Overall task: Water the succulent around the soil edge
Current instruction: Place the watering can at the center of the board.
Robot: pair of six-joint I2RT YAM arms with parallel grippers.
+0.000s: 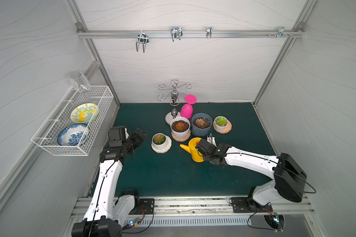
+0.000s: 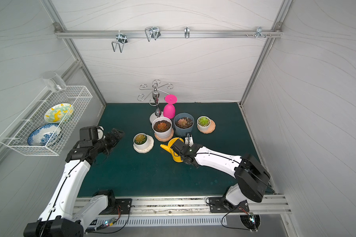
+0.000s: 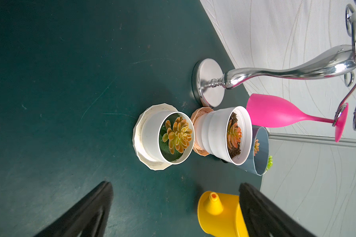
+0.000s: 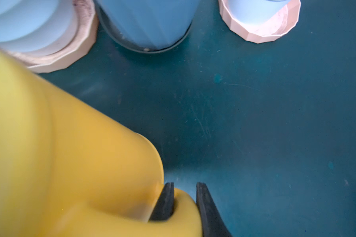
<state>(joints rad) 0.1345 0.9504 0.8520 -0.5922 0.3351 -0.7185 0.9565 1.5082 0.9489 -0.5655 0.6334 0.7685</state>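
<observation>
Mia: Where is the smooth yellow plastic watering can (image 1: 194, 152)?

Ben: It stands up straight on the dark green counter (image 1: 173, 176), just beside the plant pots. Its spout points toward the small white pot with the orange and green succulent (image 1: 159, 139)

Mia: Who has it?

Ben: The right arm's fingers (image 4: 165, 202) are squeezed tight on its curved handle. The left arm's fingers (image 3: 86, 211) are wide apart and hold nothing

Mia: Will it be hard to carry?

Ben: I think it is light and stiff, but smooth, so it could slip. Water inside would make it heavier, and I cannot see any. The handle looks like the best place to hold. Tip it slowly, so the water lands at the soil edge, not on the leaves
</observation>
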